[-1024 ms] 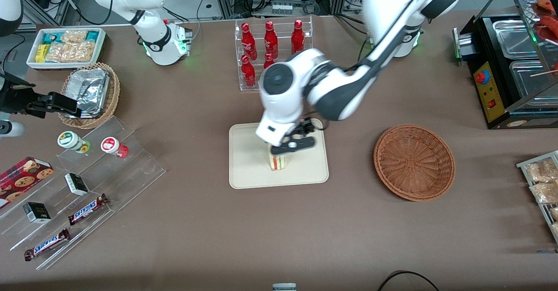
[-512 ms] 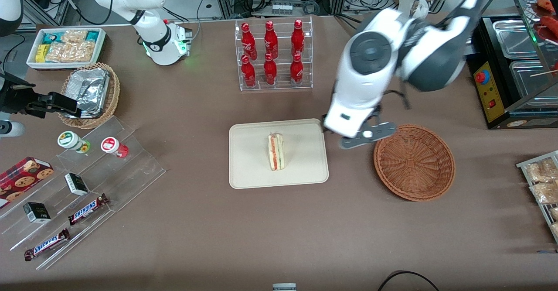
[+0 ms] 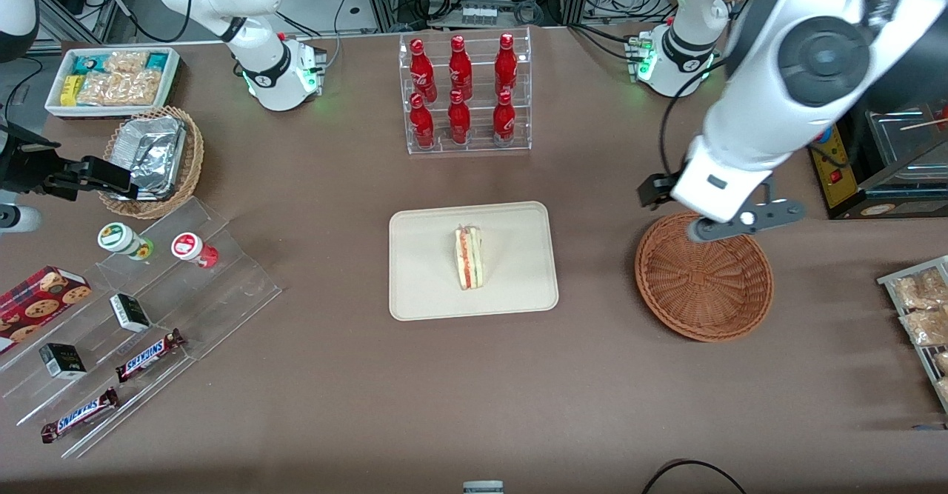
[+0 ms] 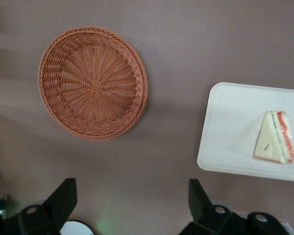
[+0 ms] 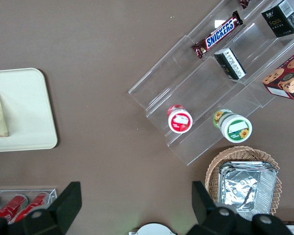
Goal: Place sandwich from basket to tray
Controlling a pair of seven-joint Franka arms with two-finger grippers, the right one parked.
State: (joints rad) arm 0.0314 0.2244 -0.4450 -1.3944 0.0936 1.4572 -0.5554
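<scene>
The sandwich [image 3: 468, 258] lies on the cream tray [image 3: 518, 286] in the middle of the table, filling edge up; it also shows in the left wrist view [image 4: 276, 137] on the tray [image 4: 225, 132]. The reddish-brown wicker basket [image 3: 703, 275] stands empty toward the working arm's end; it also shows in the left wrist view [image 4: 93, 82]. My left gripper [image 3: 729, 216] is raised high over the basket's rim farthest from the front camera, well apart from the tray. In the left wrist view the gripper [image 4: 132, 200] is open wide and holds nothing.
A clear rack of red cola bottles [image 3: 463, 94] stands farther from the front camera than the tray. A black food warmer [image 3: 866, 116] stands close beside the raised arm. A rack of snack packets [image 3: 922, 316] sits at the working arm's table end. Acrylic steps with candy bars [image 3: 141, 316] lie toward the parked arm's end.
My left gripper rose and swung away toward the working arm's end, ending above the basket. The sandwich stays on the tray.
</scene>
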